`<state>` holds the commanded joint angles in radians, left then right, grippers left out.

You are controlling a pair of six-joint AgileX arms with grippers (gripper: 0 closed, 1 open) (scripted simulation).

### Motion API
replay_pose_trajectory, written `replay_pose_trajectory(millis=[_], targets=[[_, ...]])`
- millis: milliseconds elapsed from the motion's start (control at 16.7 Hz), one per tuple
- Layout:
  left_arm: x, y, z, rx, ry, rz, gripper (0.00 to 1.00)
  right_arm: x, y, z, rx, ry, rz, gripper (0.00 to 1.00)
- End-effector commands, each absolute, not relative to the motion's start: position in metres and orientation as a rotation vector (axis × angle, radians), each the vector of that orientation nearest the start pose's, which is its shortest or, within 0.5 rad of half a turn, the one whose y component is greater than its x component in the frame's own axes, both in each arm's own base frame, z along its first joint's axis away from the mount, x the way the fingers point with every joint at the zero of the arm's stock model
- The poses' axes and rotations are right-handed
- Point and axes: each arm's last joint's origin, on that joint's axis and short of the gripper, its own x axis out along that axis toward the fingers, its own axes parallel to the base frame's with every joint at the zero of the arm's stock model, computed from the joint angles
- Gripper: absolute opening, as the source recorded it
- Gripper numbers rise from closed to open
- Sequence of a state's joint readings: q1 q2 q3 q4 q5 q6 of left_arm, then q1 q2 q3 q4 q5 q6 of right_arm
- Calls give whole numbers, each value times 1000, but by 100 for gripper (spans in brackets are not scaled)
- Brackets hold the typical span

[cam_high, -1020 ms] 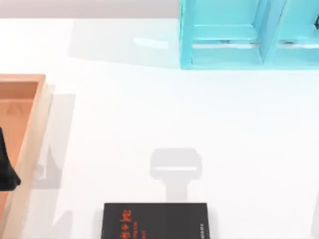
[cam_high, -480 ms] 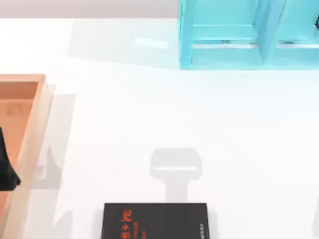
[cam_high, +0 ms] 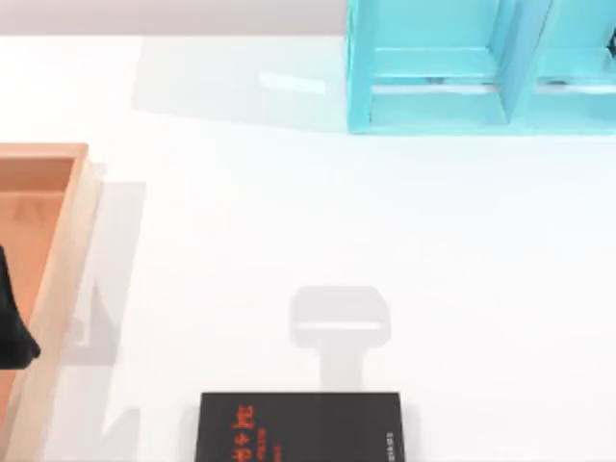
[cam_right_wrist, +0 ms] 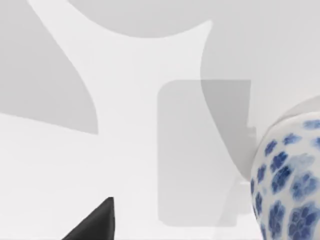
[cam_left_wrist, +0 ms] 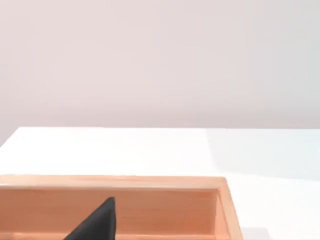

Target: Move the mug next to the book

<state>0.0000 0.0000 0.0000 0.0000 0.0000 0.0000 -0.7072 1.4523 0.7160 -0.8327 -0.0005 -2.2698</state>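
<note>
Since the top view is essentially unchanged over the last second, no progress | book (cam_high: 300,427) stays at bottom centre of table (cam_high: 289,221) | mug (cam_right_wrist: 290,180) at lower right of right wrist view, ungrasped | left arm (cam_high: 13,322) parked over tray (cam_high: 60,279) | jaws state: cannot tell either side | approach pending.

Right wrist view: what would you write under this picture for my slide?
White mug with blue flowers stands on the white table, close to the right arm's wrist camera.
</note>
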Motion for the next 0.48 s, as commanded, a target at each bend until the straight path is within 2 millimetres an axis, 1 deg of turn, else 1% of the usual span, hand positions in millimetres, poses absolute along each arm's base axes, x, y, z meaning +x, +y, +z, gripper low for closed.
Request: replay_pose_trajectory(millis=[60, 300, 480], targets=[[106, -1, 160, 0, 0, 0, 100, 164, -140, 140, -1201, 1213, 1202, 100], [106, -1, 160, 0, 0, 0, 100, 164, -140, 139, -1201, 1213, 1202, 100], [106, -1, 160, 0, 0, 0, 100, 164, -140, 139, -1201, 1213, 1202, 77]])
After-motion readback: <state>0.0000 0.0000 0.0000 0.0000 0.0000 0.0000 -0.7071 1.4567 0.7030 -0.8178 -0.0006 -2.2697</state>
